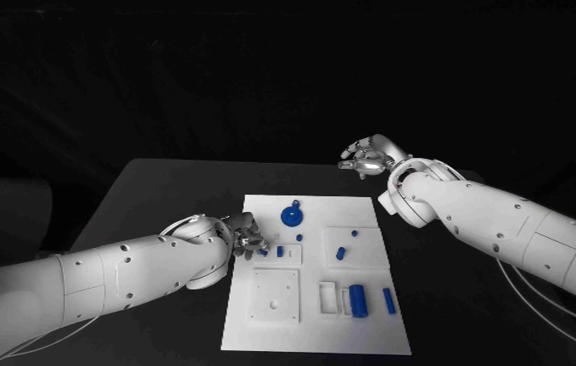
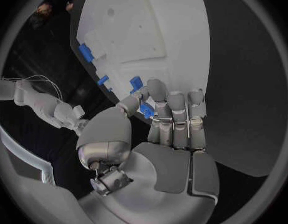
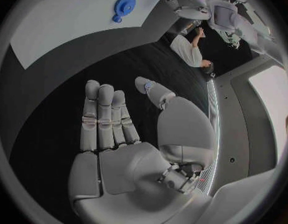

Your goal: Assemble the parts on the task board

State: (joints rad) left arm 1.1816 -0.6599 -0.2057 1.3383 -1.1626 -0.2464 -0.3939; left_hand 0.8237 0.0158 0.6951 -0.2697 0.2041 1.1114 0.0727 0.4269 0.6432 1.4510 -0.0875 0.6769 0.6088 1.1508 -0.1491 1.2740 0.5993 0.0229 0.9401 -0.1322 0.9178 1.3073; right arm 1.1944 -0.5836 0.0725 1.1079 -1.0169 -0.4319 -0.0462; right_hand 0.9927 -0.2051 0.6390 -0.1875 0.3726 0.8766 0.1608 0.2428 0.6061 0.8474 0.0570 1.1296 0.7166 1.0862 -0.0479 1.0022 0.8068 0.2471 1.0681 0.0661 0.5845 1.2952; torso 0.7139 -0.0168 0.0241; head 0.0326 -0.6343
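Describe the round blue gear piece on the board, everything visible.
The blue gear is a flat round disc with a toothed rim and a small knob beside it, seen clearly in the right wrist view. It looks like moulded plastic. It lies flat on the white board, near the far edge, about midway across. Neither hand touches it: the left hand is at the board's left edge by smaller blue pieces, and the right hand hovers beyond the far edge, open and empty.

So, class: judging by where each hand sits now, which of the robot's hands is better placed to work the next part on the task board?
Left, probably. The left hand is at the task board, with a small blue part at its fingertips. The right hand hangs open beyond the board's far edge.
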